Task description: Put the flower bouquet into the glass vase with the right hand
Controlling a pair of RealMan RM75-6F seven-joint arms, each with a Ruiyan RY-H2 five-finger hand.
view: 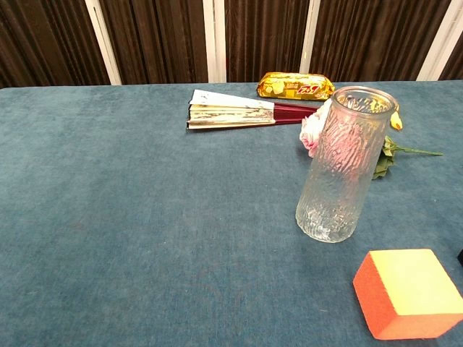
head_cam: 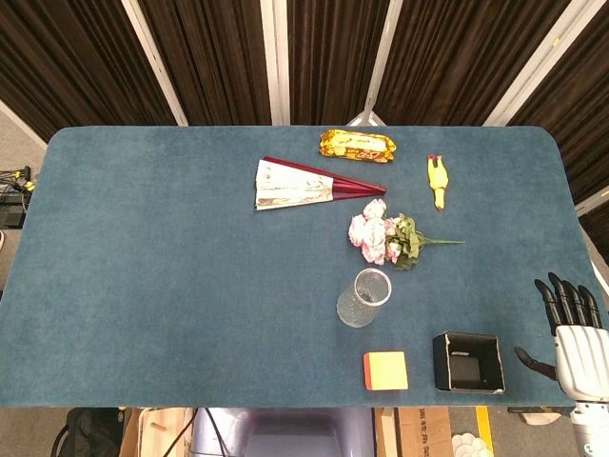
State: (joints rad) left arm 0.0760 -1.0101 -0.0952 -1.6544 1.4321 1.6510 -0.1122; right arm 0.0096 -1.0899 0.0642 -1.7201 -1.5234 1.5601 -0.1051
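The flower bouquet (head_cam: 383, 237) lies flat on the blue table (head_cam: 171, 267), pink blooms toward the table centre and its green stem pointing to 3 o'clock. The glass vase (head_cam: 363, 298) stands upright and empty at roughly 7 o'clock from the bouquet, near it but not touching in the head view; in the chest view the vase (view: 341, 168) hides most of the bouquet (view: 312, 131), of which only a few pink petals and the leafy stem show. The right hand (head_cam: 571, 338) sits at the table's right edge, well apart from the bouquet at about 4 o'clock from it, palm down, fingers extended and slightly spread, thumb held out to the side, holding nothing. The left hand shows in neither view. A folded paper fan (head_cam: 304, 183) with red ribs lies at 11 o'clock from the bouquet, its handle end close to the blooms. A gold-wrapped snack bar (head_cam: 357, 145) lies beyond the fan toward the far edge. A yellow rubber chicken toy (head_cam: 438, 180) lies at 1 o'clock from the bouquet. An orange block (head_cam: 385, 370) rests at 6 o'clock from the vase, near the front edge, and an open black box (head_cam: 468, 362) sits at 3 o'clock from the block, between it and the right hand.
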